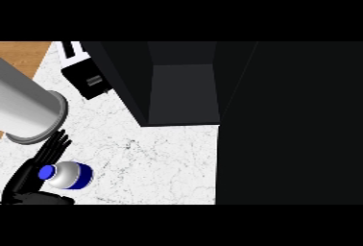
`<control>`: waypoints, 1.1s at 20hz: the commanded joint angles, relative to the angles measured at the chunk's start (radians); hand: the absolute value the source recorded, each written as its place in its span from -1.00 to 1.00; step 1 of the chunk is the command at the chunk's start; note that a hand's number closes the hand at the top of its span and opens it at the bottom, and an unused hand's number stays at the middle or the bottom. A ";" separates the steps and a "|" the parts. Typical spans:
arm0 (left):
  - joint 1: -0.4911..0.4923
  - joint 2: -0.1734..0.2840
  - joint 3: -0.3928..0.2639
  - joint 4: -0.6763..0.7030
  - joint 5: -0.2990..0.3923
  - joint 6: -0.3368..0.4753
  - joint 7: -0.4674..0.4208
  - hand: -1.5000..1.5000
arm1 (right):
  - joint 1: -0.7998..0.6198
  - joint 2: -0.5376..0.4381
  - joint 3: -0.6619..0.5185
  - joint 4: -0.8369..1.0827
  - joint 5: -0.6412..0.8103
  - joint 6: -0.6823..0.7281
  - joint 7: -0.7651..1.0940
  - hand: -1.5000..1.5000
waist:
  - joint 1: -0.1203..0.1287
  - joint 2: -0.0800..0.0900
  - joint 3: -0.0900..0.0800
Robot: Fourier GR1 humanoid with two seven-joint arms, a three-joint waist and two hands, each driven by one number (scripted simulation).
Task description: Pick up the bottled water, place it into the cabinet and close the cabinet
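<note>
Nearest, at the lower left corner of the head view, the left hand (32, 175) lies on the white marbled counter (156, 163). Its black fingers (55, 144) stretch straight out, pointing up and a little right, held together rather than curled. The thumb side sits low by the picture's edge, dark and hard to read.

Just beside the hand, on its right, stands the bottle (68, 175), seen from above: a blue cap (47, 171), a pale rounded shoulder and a blue band on its right side. The cap looks to touch the palm's edge, yet the fingers run past it and do not wrap round it. The bottle is upright on the counter, outside the cabinet.

Farther up on the left, a large grey cylinder (27, 108) slants in from the edge, its rimmed end just above the fingertips.

Beyond it, a small black box (87, 77) rests on the counter near the cabinet's left wall.

The cabinet (183, 84) stands open at top centre, dark inside, with a grey shelf floor showing. Its door (291, 125) fills the right side as a broad black panel.

A strip of wooden floor (25, 55) shows at top left.
</note>
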 commanded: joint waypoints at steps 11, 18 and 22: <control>-0.103 -0.025 -0.134 0.294 -0.021 -0.124 -0.243 -1.00 | 0.071 -0.018 -0.001 -0.080 -0.040 0.006 -0.001 -1.00 | 0.001 0.004 -0.002; -0.148 -0.027 -0.114 0.410 0.040 -0.144 -0.263 1.00 | 0.067 -0.017 0.028 -0.095 -0.001 0.003 -0.001 -1.00 | 0.000 0.006 -0.003; -0.170 -0.034 -0.122 0.435 0.061 -0.167 -0.270 1.00 | 0.067 -0.015 0.009 -0.030 -0.011 0.014 -0.062 -1.00 | -0.002 0.004 -0.002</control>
